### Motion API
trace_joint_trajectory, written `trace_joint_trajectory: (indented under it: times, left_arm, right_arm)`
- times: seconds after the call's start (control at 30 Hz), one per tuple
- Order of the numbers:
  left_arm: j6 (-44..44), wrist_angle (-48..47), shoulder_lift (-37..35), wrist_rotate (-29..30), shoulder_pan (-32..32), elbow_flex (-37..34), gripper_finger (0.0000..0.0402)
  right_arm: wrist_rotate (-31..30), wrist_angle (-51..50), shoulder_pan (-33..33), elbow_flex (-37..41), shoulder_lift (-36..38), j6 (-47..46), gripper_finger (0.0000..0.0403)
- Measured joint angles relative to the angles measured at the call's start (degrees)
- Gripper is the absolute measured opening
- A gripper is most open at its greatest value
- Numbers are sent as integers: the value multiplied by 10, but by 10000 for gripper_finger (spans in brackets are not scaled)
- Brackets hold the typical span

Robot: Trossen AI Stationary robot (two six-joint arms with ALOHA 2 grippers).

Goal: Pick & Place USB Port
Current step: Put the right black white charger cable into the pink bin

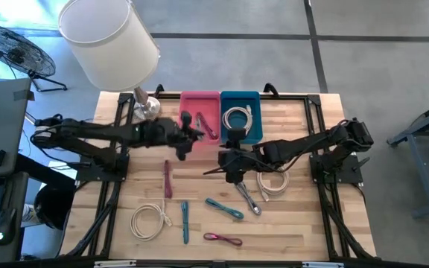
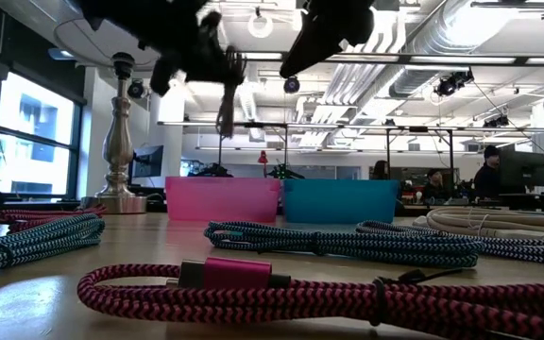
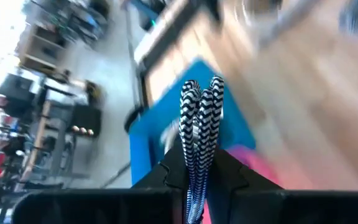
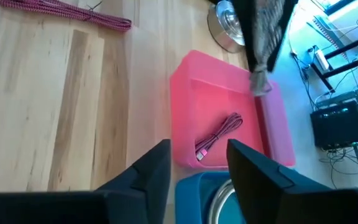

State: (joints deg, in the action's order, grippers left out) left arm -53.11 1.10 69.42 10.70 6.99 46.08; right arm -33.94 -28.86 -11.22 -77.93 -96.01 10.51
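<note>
My left gripper (image 1: 188, 134) hovers over the near left corner of the pink bin (image 1: 199, 98), shut on a black-and-white braided cable (image 3: 199, 118). In the low view that cable (image 2: 225, 99) hangs below the left gripper (image 2: 196, 52), high above the table. My right gripper (image 1: 232, 147) is open and holds nothing; it floats near the front edge of the blue bin (image 1: 253, 95). In its wrist view the open right gripper (image 4: 197, 171) faces the pink bin (image 4: 185, 99), where a pink cable (image 4: 219, 134) lies on the floor. A white coiled cable (image 1: 238, 117) lies in the blue bin. My left gripper pinches the black-and-white cable at a folded stretch (image 3: 196, 158), two strands side by side between the two fingers. A doubled loop (image 3: 201, 93) sticks out past the fingertips. The cable is lifted clear, its free end with the plug (image 4: 260, 81) hanging over the pink bin.
Several loose cables lie on the wooden table: pink (image 1: 167, 179), white coil (image 1: 149, 221), blue (image 1: 185, 222), teal (image 1: 224, 208), magenta (image 1: 223, 239), grey (image 1: 248, 199), white coil (image 1: 274, 182). A lamp with a white shade (image 1: 110, 33) stands at the far left corner beside the pink bin.
</note>
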Motion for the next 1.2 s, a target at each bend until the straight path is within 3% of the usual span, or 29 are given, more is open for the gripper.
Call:
trace_joint_trajectory:
  times: [0.23,0.47,0.7,0.93,1.07,1.2]
  left_arm:
    - [-21,-39,10,-107,130,13,40]
    - [-6,-47,12,-206,190,13,72]
    - [-6,-30,67,-192,189,13,110]
    - [-12,17,141,-100,191,13,173]
    - [-20,45,153,-66,206,13,195]
    - [-19,68,152,-71,229,13,199]
  right_arm:
    - [0,-2,0,0,0,0,146]
    - [0,-16,0,0,0,-4,146]
    - [1,-18,0,0,0,-5,146]
    - [28,-20,0,0,0,-17,143]
    - [33,-22,0,0,0,-29,142]
    - [33,-27,0,0,0,-30,142]
